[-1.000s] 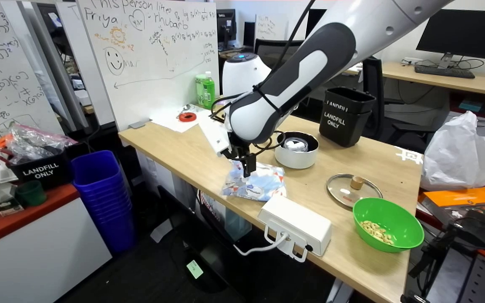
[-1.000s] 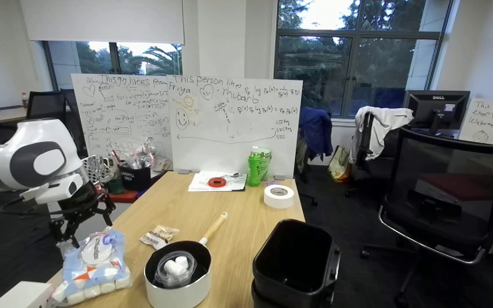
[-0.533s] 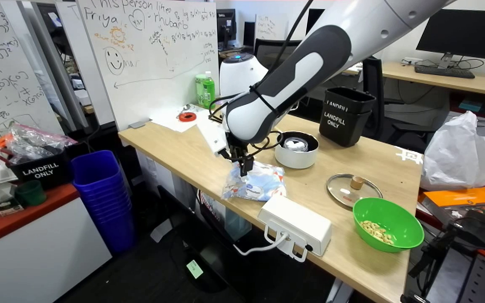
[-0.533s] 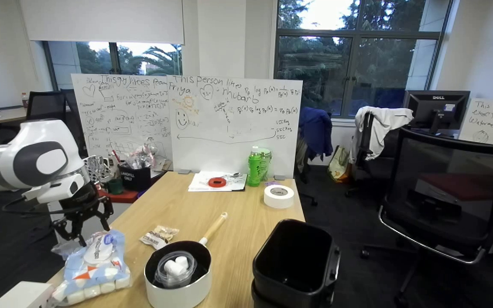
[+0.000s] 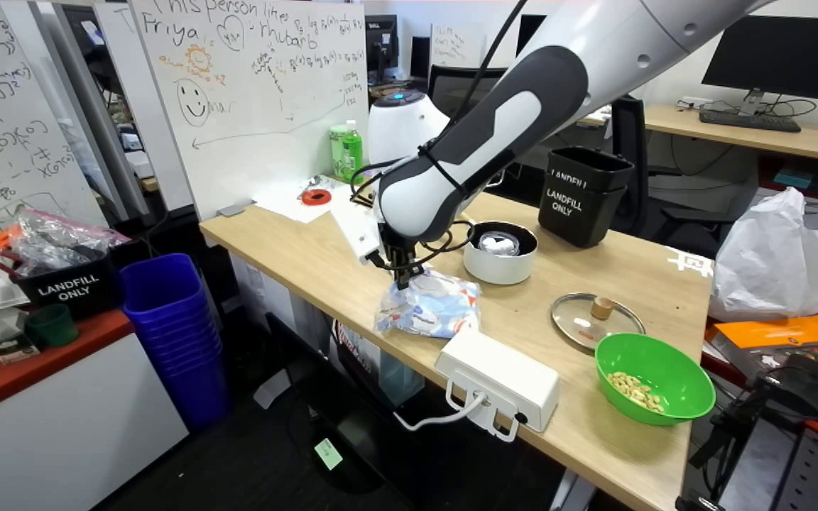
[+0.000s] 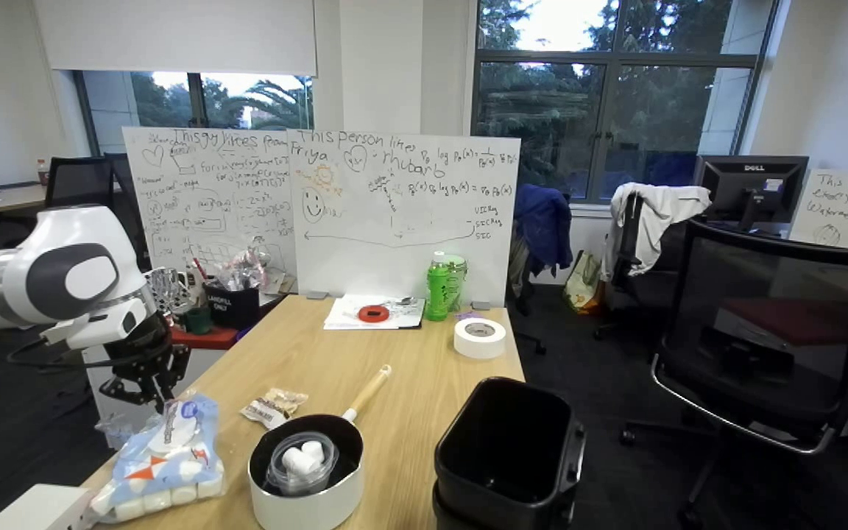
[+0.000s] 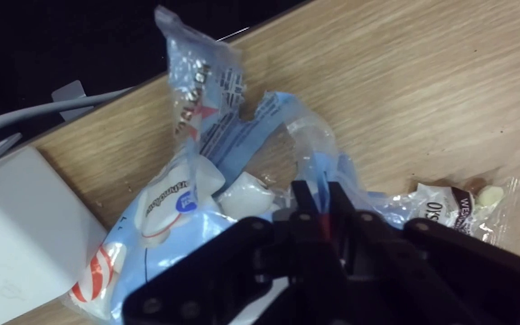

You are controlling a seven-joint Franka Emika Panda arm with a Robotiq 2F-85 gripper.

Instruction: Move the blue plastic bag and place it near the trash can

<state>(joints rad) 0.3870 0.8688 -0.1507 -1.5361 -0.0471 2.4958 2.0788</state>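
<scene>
One black bin lettered LANDFILL ONLY, heaped with crumpled clear plastic, sits at the far left of what I see in an exterior view, on a red counter. Beside it rises a stack of nested blue bins. Next, moving right, comes a wooden table, with a whiteboard full of handwriting standing at its end, a red ring lying on white paper, and a green bottle. My white and dark grey arm slants down from the upper right, and its gripper is low, at the loose end of the blue plastic bag of marshmallows. In the wrist view the two fingers are clenched on a fold of its thin plastic. The bag itself lies on the table, just beside a white box at the near edge, and well apart from the trash can; a white saucepan stands between bag and can, holding a clear tub with white pieces inside. That can is black and upright, also lettered LANDFILL ONLY. Then I have a glass lid with a wooden knob, lying flat, and a green bowl holding pale pieces that look like cashews. At the far right, past the table, is a white sack.
</scene>
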